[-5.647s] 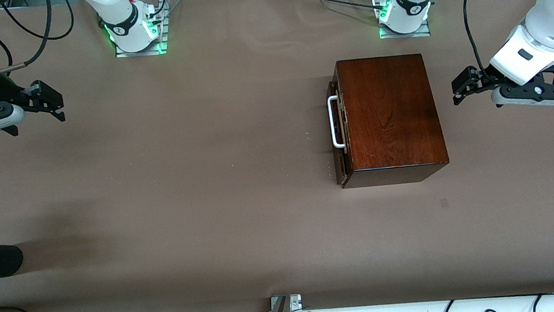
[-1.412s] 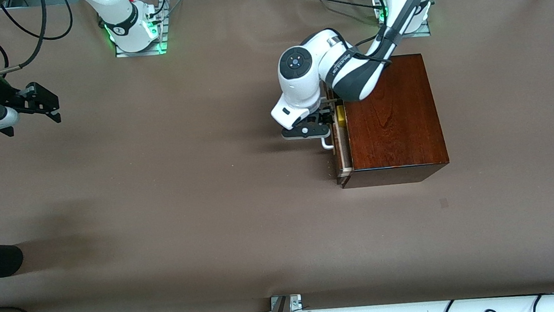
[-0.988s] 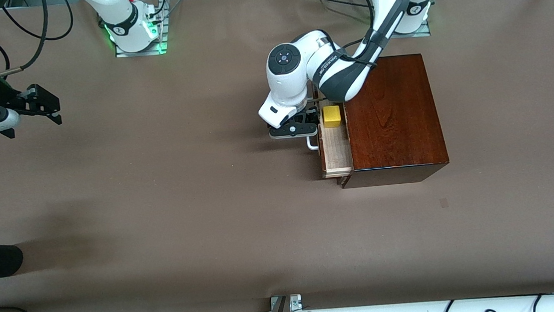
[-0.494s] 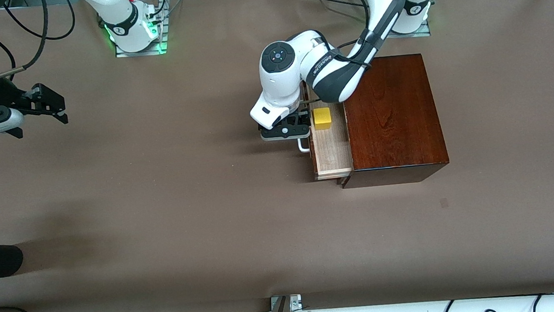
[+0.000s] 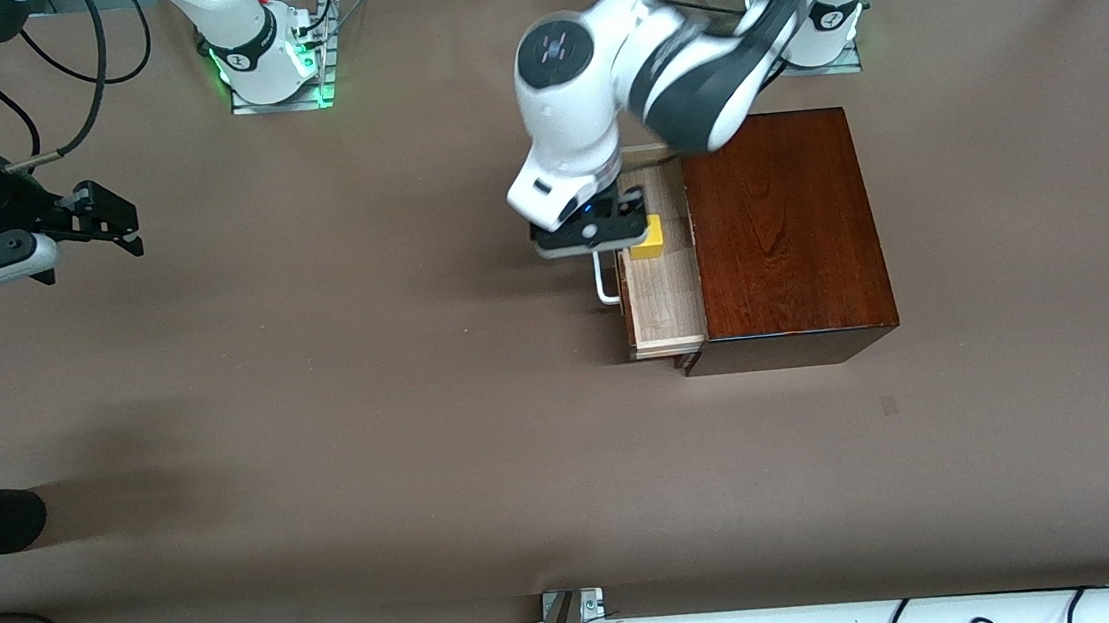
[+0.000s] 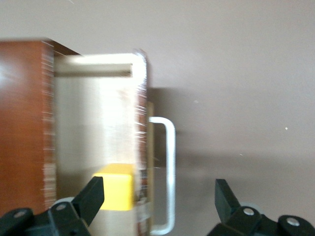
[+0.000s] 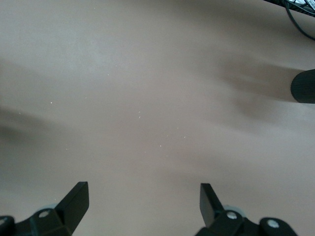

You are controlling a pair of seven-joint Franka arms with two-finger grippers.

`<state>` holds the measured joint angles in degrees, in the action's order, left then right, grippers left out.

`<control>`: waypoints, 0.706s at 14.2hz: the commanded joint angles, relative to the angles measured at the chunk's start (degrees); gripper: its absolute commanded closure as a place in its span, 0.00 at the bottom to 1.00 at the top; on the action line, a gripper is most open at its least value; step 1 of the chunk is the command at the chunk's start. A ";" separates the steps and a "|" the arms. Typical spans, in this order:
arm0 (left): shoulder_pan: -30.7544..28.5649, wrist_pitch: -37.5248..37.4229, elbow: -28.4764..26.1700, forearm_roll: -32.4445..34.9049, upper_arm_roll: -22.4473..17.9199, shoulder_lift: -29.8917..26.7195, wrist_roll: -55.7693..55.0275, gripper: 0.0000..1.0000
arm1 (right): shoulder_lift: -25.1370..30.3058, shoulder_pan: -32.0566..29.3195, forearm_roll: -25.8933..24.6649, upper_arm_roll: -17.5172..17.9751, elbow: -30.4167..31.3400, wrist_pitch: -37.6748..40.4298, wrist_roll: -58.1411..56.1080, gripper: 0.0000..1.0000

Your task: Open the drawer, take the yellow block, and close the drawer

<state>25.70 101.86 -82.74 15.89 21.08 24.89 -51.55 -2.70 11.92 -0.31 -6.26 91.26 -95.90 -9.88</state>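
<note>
With the pale-wood drawer (image 5: 661, 292) pulled out, the wide-open left gripper (image 6: 157, 194) must shift toward the wooden box, 3 o'clock of the handle, over the small yellow block (image 6: 116, 186); the right gripper (image 7: 142, 199) waits, wide open.

High front camera facing both bases; wrist cameras look down, left sharing the drawer (image 6: 93, 142)

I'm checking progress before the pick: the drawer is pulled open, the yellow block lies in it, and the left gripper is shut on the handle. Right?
Not quite. The left gripper is open and off the handle, above it, as the left wrist view shows. The drawer is open with the yellow block in it.
</note>
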 commanded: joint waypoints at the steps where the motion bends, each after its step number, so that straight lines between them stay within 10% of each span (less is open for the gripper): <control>1: -6.25 -5.51 0.12 0.54 0.46 -4.66 9.15 0.00 | -0.46 -0.49 0.22 0.28 -1.34 0.62 -0.41 0.00; 7: -23.21 -11.07 0.83 -9.55 -1.65 -12.13 36.03 0.00 | -0.47 -0.41 0.22 0.28 -1.17 1.15 0.21 0.00; 10: -24.11 -11.24 -3.99 -14.74 -10.77 -18.01 45.82 0.00 | -0.47 -0.32 0.22 0.28 -1.08 1.15 0.21 0.00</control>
<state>1.57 90.65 -81.47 4.33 14.42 12.25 -11.21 -2.75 11.89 -0.31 -6.24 91.25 -95.71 -9.88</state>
